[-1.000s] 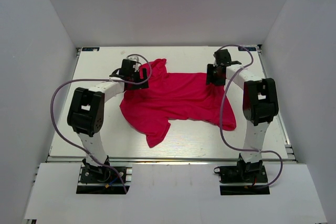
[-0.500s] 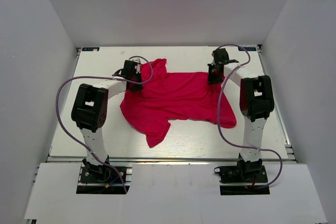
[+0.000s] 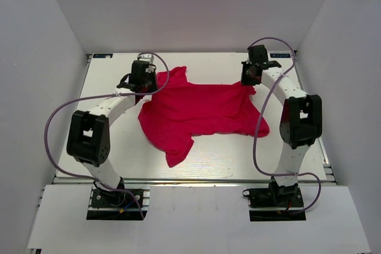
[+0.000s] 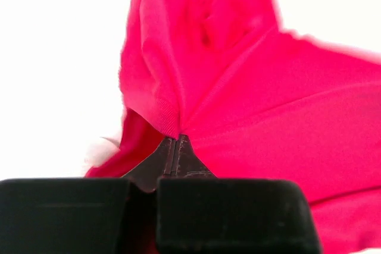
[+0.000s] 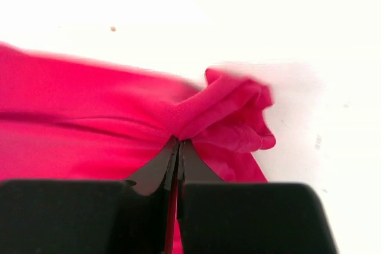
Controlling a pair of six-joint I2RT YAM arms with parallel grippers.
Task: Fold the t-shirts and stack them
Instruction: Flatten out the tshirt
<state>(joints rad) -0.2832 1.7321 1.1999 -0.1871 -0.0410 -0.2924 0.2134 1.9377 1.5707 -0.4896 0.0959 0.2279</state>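
Note:
A crimson-pink t-shirt [image 3: 199, 111] lies rumpled across the middle of the table, one sleeve hanging toward the near edge. My left gripper [image 3: 145, 85] is shut on the t-shirt's far left edge; the left wrist view shows the jaws pinching a ribbed hem of the t-shirt [image 4: 238, 105] at the left gripper [image 4: 174, 139]. My right gripper [image 3: 248, 81] is shut on the far right corner; in the right wrist view the right gripper [image 5: 178, 142] clamps a bunched fold of the t-shirt [image 5: 89, 117]. The cloth is pulled taut between the two grips.
The white table [image 3: 113, 141] is boxed in by grey walls on the left, right and back. Purple cables loop from both arms, one cable [image 3: 56, 123] out over the left side. A metal rail [image 3: 196, 180] runs along the near edge.
Both grippers have closed on the t-shirt's far edge and lifted it, stretching that edge. The arms have extended further from their bases.

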